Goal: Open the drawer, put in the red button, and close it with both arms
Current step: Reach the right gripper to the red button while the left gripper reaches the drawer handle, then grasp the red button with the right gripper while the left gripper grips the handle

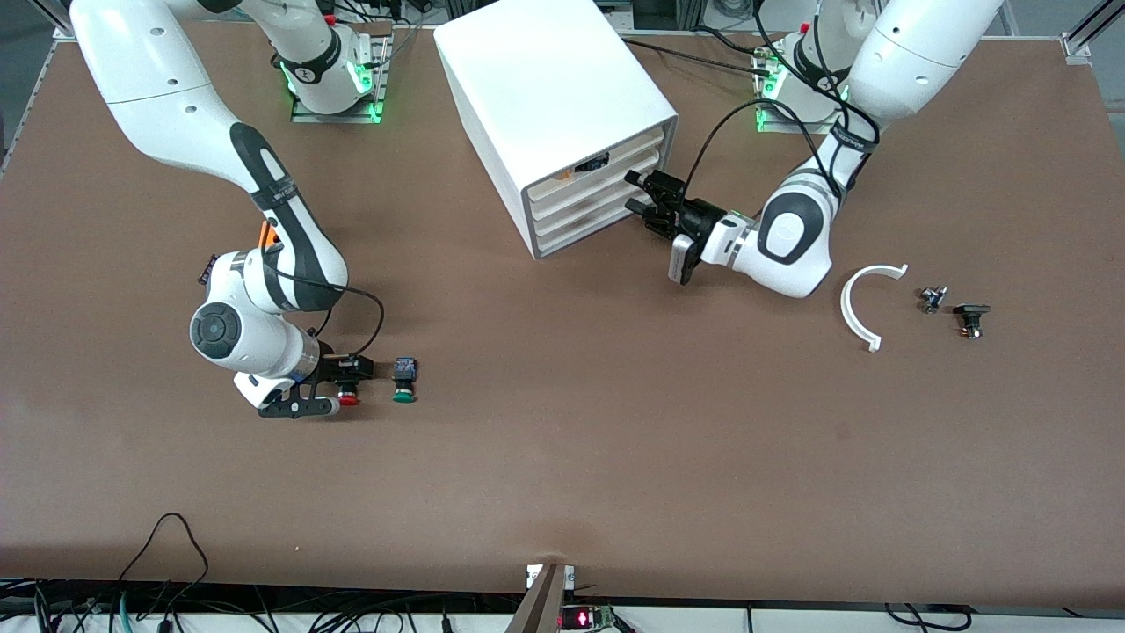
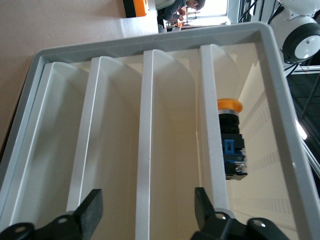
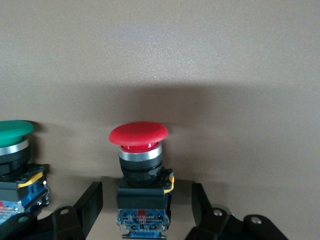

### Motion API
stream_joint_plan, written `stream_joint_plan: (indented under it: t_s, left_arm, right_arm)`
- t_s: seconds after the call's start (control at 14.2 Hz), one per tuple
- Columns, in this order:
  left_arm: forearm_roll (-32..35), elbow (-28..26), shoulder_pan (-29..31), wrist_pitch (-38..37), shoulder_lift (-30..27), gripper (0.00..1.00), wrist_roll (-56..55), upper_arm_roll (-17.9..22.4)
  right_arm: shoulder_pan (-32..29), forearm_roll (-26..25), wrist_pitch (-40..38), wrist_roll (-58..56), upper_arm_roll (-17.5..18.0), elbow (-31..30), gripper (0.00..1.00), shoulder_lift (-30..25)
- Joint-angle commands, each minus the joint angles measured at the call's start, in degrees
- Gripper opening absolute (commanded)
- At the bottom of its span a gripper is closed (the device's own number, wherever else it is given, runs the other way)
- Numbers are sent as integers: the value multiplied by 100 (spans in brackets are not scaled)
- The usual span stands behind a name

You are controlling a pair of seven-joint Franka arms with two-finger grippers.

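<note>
- Drawer (image 1: 591, 170) sits shut in the cabinet (image 1: 545, 105); left gripper (image 1: 644, 195) is at its front, jaws spread, apparently gripping nothing.
- Red button (image 3: 139, 170) lies on the counter (image 1: 615, 422) beside the green button (image 1: 405, 378), between the right gripper's (image 1: 338, 387) open jaws.

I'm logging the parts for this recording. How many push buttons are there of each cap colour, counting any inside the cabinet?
Red-capped: 1, the red button between the right gripper's open jaws.
Green-capped: 1, the green button beside it on the table.
Orange-capped: 1, the orange button inside the cabinet's top drawer, seen past the left gripper.
Total: 3
</note>
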Motion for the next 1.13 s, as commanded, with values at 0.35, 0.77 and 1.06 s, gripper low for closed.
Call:
stream_joint_plan:
  t_s: [0.35,0.77,1.06]
  left_arm:
    - [-205,-191,-139,116,4,35,212,-65]
    - [-205,-209,-139,151,4,0,194,-65]
    - [-179,-130,-78,151,4,0,115,-48]
  right_arm:
    - [14,14,-60,-74,16,0,0,-49]
    - [-21,40,-60,-91,7,44,0,-58]
    - [-21,84,-392,-65,7,342,0,-58]
